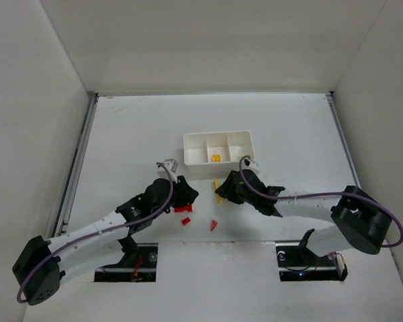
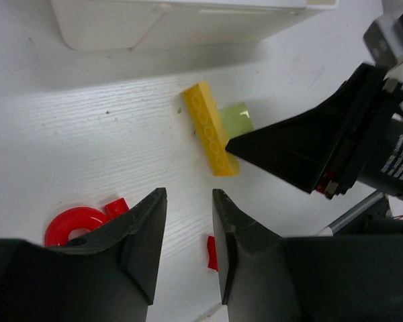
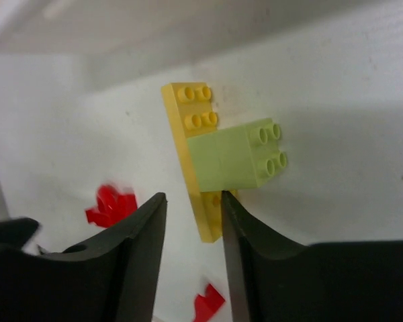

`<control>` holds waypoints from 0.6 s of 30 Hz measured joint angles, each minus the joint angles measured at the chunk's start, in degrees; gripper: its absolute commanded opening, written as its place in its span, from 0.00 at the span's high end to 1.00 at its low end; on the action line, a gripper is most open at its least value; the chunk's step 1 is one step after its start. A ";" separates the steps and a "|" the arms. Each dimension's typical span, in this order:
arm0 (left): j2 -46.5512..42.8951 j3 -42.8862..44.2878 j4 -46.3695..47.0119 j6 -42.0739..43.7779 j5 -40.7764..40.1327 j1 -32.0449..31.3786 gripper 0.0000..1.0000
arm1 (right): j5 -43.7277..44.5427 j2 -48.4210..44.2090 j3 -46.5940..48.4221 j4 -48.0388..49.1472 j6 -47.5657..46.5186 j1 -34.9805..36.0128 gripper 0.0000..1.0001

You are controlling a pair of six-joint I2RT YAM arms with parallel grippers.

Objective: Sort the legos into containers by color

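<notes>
**Yellow plate end-on to the tray, right claw straddling its near end**

Your landmark is the white tray, its three compartments in a row. One small yellow piece already lies in the middle compartment.

Just in front of the tray's front wall lies the long yellow plate, on its long edge, studs facing sideways. Its long axis runs away from the tray at a slant, with one end near the wall and the other pointing off it. A light green block sits against the plate's mid-length. You cannot tell whether it rests on the plate or only touches its side.

Your right gripper hangs over the plate's end farthest from the tray. Its jaws stand a narrow gap apart, and that end shows in the gap. Contact cannot be made out.

Your left gripper is just beside it, farther from the tray, its jaws also narrowly apart, a red piece showing in the gap. A red ring and small red pieces lie around its fingers.

Room is tight: the two claws nearly meet in front of the tray. The table runs wider beyond the tray's ends, out to the side walls.
</notes>
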 measured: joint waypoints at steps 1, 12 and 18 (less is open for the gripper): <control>0.72 0.00 0.09 -0.02 0.04 -0.11 0.62 | 0.11 0.31 0.24 1.03 0.42 -0.63 0.48; 2.86 0.33 0.17 0.37 1.09 -1.55 0.55 | -0.42 -7.76 -0.66 3.06 0.28 -2.03 0.44; 5.55 2.27 0.66 1.25 1.11 -0.79 0.55 | -0.46 -10.34 -0.02 -1.68 -8.26 -8.87 0.44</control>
